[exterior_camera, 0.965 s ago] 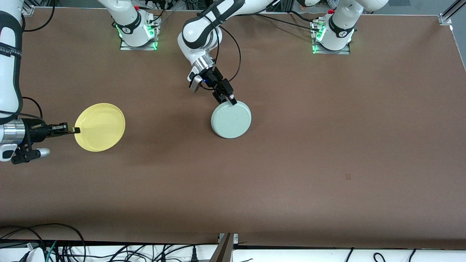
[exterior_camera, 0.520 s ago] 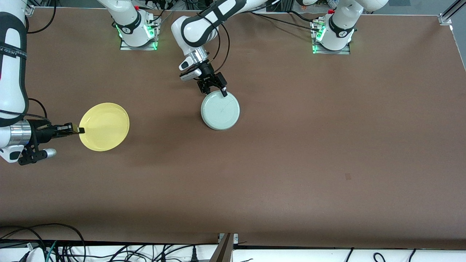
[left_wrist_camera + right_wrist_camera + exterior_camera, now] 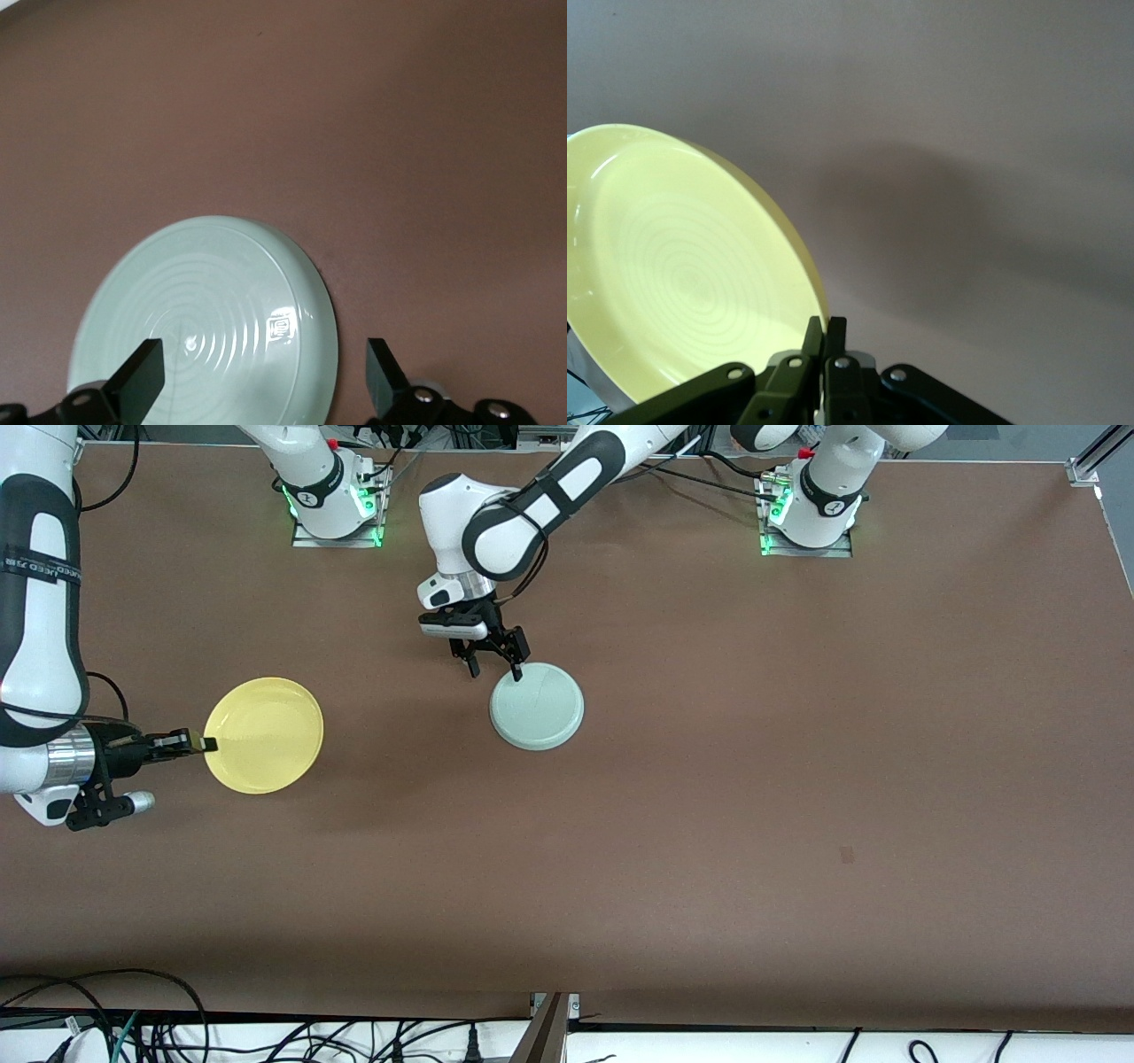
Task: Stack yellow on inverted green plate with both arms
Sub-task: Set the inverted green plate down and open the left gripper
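Front view: a brown matte counter [image 3: 709,797] carrying two plates, with both arms reaching in from their bases at twelve o'clock.

Round, shallow, pale mint-green plastic plate [image 3: 537,706]: lies flat on the counter near its middle, underside up, showing concentric moulded rings and a small square stamp in the left wrist view [image 3: 213,336].

Left pincer [image 3: 492,660]: black, two-fingered, pointing down over the plate's rim at about eleven o'clock of the plate. Its fingers [image 3: 142,376] stand wide apart with nothing between them; in the left wrist view [image 3: 261,381] the green plate lies below the gap, free of both fingers.

Round, shallow, bright yellow plastic plate [image 3: 264,734]: at about nine o'clock of the green plate and well apart from it, toward the right arm's end of the counter, hollow side up. It is lifted clear of the counter, casting a shadow on it.

Right pincer [image 3: 197,743]: reaching sideways, clamped on the yellow plate's rim at the plate's nine o'clock edge. In the right wrist view [image 3: 824,341] the two fingers meet tightly on the thin rim of the yellow plate [image 3: 682,266].
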